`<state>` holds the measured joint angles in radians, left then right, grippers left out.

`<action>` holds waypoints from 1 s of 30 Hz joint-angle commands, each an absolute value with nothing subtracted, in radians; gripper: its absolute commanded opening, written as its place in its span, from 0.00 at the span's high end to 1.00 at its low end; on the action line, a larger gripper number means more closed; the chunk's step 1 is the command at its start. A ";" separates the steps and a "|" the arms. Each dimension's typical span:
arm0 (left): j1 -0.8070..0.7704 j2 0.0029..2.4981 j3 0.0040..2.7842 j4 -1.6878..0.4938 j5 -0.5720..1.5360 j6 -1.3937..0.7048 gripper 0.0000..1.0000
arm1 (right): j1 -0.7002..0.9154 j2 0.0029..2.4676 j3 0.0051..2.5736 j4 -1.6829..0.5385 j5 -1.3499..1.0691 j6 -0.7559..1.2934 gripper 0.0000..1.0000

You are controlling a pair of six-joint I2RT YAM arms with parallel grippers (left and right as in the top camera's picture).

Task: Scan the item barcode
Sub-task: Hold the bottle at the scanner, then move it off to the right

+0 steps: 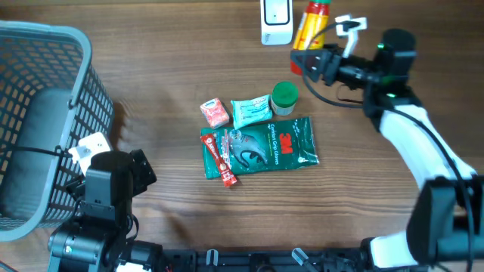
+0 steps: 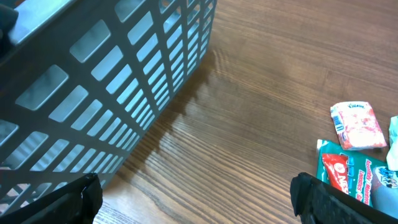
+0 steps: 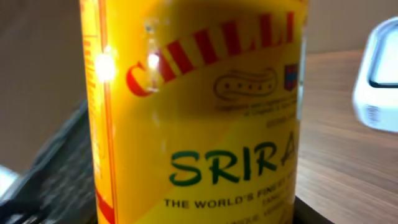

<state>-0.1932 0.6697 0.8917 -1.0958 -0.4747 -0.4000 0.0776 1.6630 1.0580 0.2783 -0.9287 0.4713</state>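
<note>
A yellow sriracha chilli sauce bottle (image 1: 311, 24) with a green cap is held at the back of the table, and my right gripper (image 1: 306, 54) is shut on its lower part. Just left of it stands the white barcode scanner (image 1: 275, 20). In the right wrist view the bottle's yellow label (image 3: 199, 106) fills the frame, the scanner (image 3: 378, 74) shows at the right edge, and the right gripper (image 3: 199, 214) is mostly hidden behind the bottle. No barcode shows on the label side I see. My left gripper (image 1: 140, 168) (image 2: 199, 202) hangs open and empty over bare wood.
A grey mesh basket (image 1: 45, 98) (image 2: 93, 93) stands at the left. Mid-table lie a green 3M pack (image 1: 265, 145), a pink packet (image 1: 215, 112) (image 2: 356, 124), a red stick sachet (image 1: 221, 159), a teal packet (image 1: 251, 110) and a green-lidded jar (image 1: 284, 97).
</note>
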 commanded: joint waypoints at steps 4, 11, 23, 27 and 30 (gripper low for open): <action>-0.185 0.669 0.907 -1.093 -0.484 -0.381 0.00 | 0.220 1.921 1.411 0.113 -0.434 0.419 0.58; -0.185 0.669 0.907 -1.093 -0.484 -0.381 0.00 | 0.238 2.192 1.734 -0.044 -0.262 0.461 0.60; -0.185 0.669 0.907 -1.093 -0.484 -0.381 0.00 | 0.205 2.209 1.830 -0.189 -0.295 0.440 0.61; -0.185 0.669 0.907 -1.093 -0.484 -0.381 0.00 | 0.071 2.093 1.864 -0.448 -0.244 0.317 0.60; -0.185 0.669 0.907 -1.093 -0.484 -0.381 0.00 | -0.080 2.059 1.864 -0.663 -0.122 0.227 0.60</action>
<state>-0.1932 0.6697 0.8917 -1.0950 -0.4747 -0.4000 0.0677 2.1494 1.8297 -0.5541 -0.2562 0.3458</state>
